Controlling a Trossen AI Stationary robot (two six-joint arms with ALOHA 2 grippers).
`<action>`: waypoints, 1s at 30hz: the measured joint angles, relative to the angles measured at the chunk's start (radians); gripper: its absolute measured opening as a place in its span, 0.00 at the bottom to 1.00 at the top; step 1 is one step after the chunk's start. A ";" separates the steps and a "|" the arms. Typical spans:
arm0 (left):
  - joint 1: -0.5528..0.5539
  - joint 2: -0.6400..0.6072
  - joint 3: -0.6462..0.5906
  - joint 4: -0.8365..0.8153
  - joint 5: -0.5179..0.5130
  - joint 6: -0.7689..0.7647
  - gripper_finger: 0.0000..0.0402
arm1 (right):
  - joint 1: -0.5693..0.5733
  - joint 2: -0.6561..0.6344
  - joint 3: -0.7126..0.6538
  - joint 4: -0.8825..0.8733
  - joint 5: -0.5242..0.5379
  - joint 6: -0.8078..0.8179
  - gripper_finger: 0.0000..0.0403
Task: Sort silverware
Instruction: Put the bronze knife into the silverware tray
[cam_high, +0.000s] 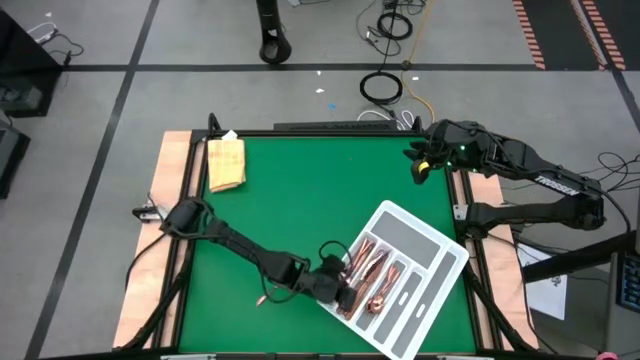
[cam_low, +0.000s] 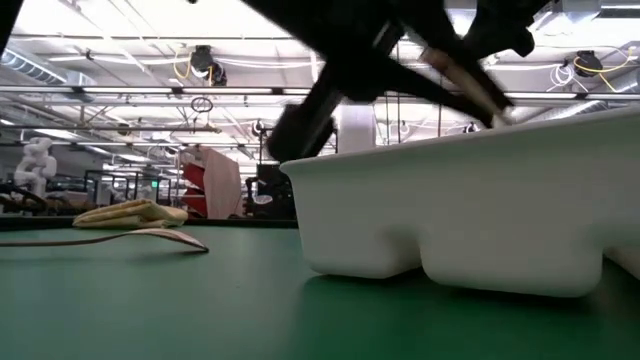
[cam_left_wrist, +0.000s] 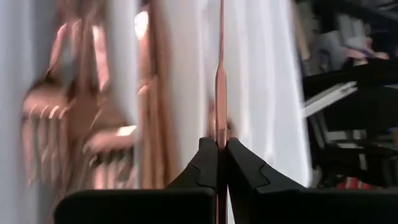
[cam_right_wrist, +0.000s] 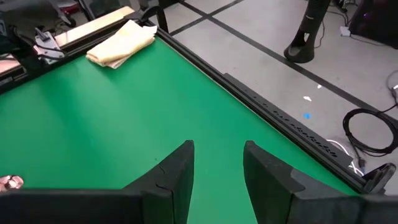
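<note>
A white divided tray (cam_high: 425, 262) lies askew at the table's near right. Several copper forks and spoons (cam_high: 368, 272) lie in its left compartments (cam_left_wrist: 81, 124). My left gripper (cam_high: 345, 293) reaches from the table's left over the tray's near left end, shut on one thin copper piece of silverware (cam_left_wrist: 221, 81) seen edge-on. Another copper piece (cam_high: 263, 298) lies flat on the green mat left of the tray (cam_low: 140, 236). My right gripper (cam_high: 420, 162) hangs open over the far right corner with nothing between its fingers (cam_right_wrist: 217, 163). My left gripper pinches the thin copper piece near one end (cam_left_wrist: 221, 134) between its two fingers (cam_left_wrist: 205, 163). The fingers slant down from the table's left, in line with the piece. The piece sticks out forward past the fingertips over the white tray; whether its far end touches the tray, I cannot tell.
A folded yellow cloth (cam_high: 225, 162) lies at the far left corner of the mat (cam_right_wrist: 121, 43). The green mat (cam_high: 300, 200) between cloth and tray is bare. Black rails (cam_right_wrist: 273, 112) frame the table's edges.
</note>
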 joint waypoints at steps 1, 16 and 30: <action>-0.009 0.003 0.000 -0.019 -0.007 -0.028 0.03 | 0.000 0.000 0.000 -0.002 0.000 -0.001 0.32; -0.010 0.036 -0.005 -0.051 -0.017 -0.086 0.03 | 0.000 0.000 0.000 -0.004 -0.002 -0.026 0.32; 0.028 0.070 -0.003 -0.021 -0.012 -0.086 0.08 | 0.000 0.000 0.000 -0.013 -0.002 -0.026 0.32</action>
